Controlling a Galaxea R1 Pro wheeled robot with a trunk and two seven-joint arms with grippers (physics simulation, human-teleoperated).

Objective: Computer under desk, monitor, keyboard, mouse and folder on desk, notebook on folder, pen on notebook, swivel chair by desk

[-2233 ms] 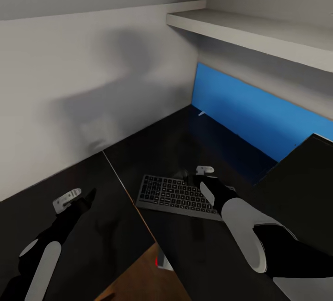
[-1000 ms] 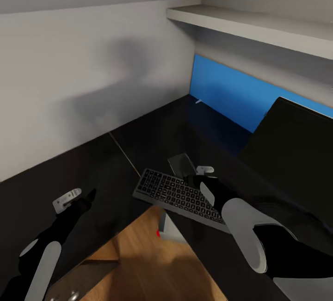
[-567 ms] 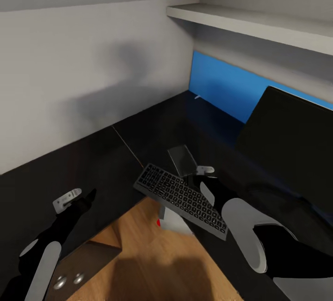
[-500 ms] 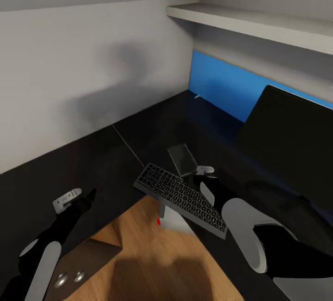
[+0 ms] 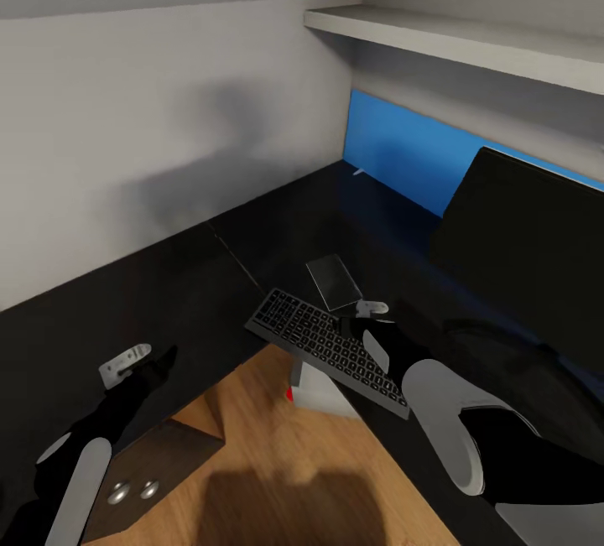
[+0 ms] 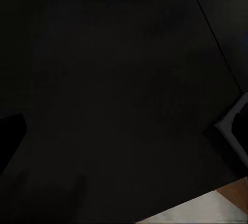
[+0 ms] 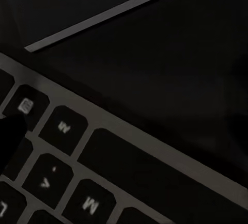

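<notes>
The dark keyboard point(image 5: 327, 349) lies slanted, its near part hanging past the black desk's point(image 5: 252, 269) edge over the floor. My right gripper point(image 5: 359, 325) is at the keyboard's far long edge and is open; the right wrist view shows its keys point(image 7: 77, 182) very close, with one dark finger point(image 7: 8, 141) on them. The black monitor point(image 5: 528, 252) stands on the desk at the right. A grey box with a red mark point(image 5: 315, 387), perhaps the computer, sits below the desk edge. My left gripper point(image 5: 161, 359) hovers open over the bare desk at the left.
A flat grey slab point(image 5: 334, 282) lies on the desk just beyond the keyboard. A blue panel point(image 5: 403, 152) lines the back, under a white shelf point(image 5: 461, 39). Wooden floor point(image 5: 277, 462) shows in the desk's cut-out, with a brown plate bearing two bolts point(image 5: 143, 479).
The view has shifted a little, bringing more of the monitor and floor into the picture. The keyboard stayed at my right gripper and now slants over the desk edge. The left arm has barely moved.
</notes>
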